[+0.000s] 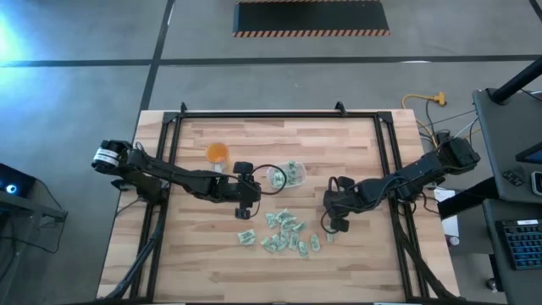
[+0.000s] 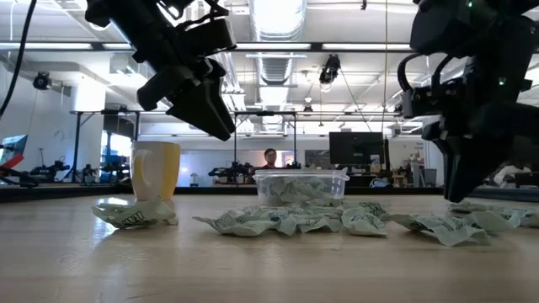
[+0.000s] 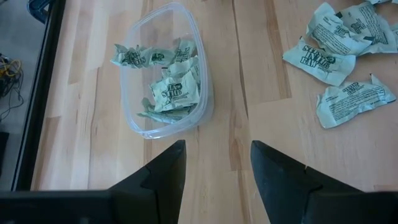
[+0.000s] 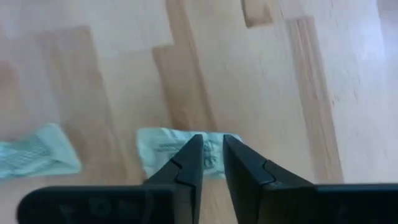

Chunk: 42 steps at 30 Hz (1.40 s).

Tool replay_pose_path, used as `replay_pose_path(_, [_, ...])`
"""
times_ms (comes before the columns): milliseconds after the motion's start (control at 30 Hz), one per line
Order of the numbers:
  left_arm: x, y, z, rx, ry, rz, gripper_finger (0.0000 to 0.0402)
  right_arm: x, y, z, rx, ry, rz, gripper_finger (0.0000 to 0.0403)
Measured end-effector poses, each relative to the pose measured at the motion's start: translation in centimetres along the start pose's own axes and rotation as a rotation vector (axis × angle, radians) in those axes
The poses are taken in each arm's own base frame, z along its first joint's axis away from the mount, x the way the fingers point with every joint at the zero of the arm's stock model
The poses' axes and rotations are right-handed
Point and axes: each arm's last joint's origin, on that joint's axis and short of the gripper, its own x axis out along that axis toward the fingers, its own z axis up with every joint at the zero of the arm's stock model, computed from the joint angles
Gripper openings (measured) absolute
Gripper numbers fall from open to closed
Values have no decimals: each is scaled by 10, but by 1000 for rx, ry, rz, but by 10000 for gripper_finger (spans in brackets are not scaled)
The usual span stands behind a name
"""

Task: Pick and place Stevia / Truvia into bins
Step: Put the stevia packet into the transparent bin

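Note:
The clear bin (image 1: 286,175) stands on the wooden table with several green-and-white Stevia packets (image 3: 171,90) inside. More packets (image 1: 284,230) lie loose on the table nearer the front edge. My left gripper (image 3: 217,158) hangs open above bare wood just left of the bin, nothing between its fingers. My right gripper (image 4: 212,152) points steeply down at the right end of the loose packets, its fingers drawn close together on one packet (image 4: 165,152) that lies flat on the wood. My right gripper comes at the packet from above, pointing steeply down. Its two fingertips stand close together on the packet's middle (image 4: 213,142), with paper showing in the narrow gap between them. The packet lies on the table.
An orange cup (image 1: 218,152) stands behind and left of the bin. A black frame (image 1: 279,113) runs along the table's far and side edges. Another packet (image 4: 34,152) lies beside the one under my right gripper. Bare wood lies toward the front edge.

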Motion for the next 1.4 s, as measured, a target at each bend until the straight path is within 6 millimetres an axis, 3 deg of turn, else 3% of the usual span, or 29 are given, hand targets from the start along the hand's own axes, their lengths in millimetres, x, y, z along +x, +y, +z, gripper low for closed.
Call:
replay_pose_path(467, [0,0,-1,2,9,-2,164,-5,14,-3,12,25,91,188])
replay_pose_path(833, [0,-1,-1,4,8,-3,164,8,16,-6,-7,54,16,209])
replay_pose_path(1033, [0,-1,-1,4,9,-4,164,9,16,-6,-11,52,3,177])
replay_pose_path(1400, [0,-1,-1,5,9,-4,164,6,17,-1,-71,32,-11,31])
